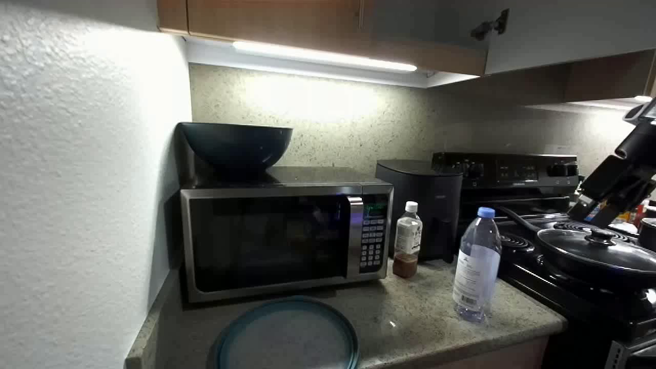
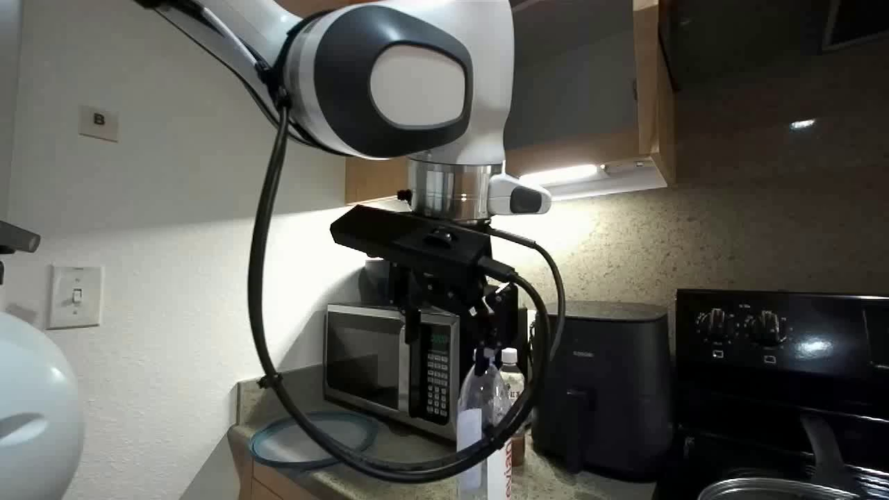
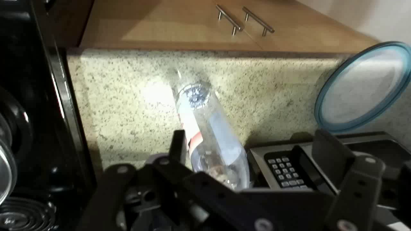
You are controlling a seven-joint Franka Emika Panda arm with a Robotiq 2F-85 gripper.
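My gripper [image 3: 255, 154] is open, with its two black fingers wide apart and nothing between the pads. In an exterior view the gripper [image 1: 593, 212] hangs tilted above the stove, apart from the bottles. In an exterior view the gripper [image 2: 450, 347] overlaps the large bottle's top. A large clear bottle [image 1: 477, 277] with a blue cap stands upright on the counter and is nearest; it also shows in the wrist view [image 3: 212, 138], its cap hidden by the gripper. A smaller white-capped bottle [image 1: 408, 241] with brown contents stands behind it, beside the microwave [image 1: 277, 241].
A round teal-rimmed lid [image 1: 289, 338] lies before the microwave. A dark bowl [image 1: 236, 146] sits on top of the microwave. A black air fryer [image 2: 601, 389] stands beside the stove [image 1: 507, 174]. A lidded pan [image 1: 599, 251] is on the burners. A cabinet door [image 1: 574, 31] hangs open above.
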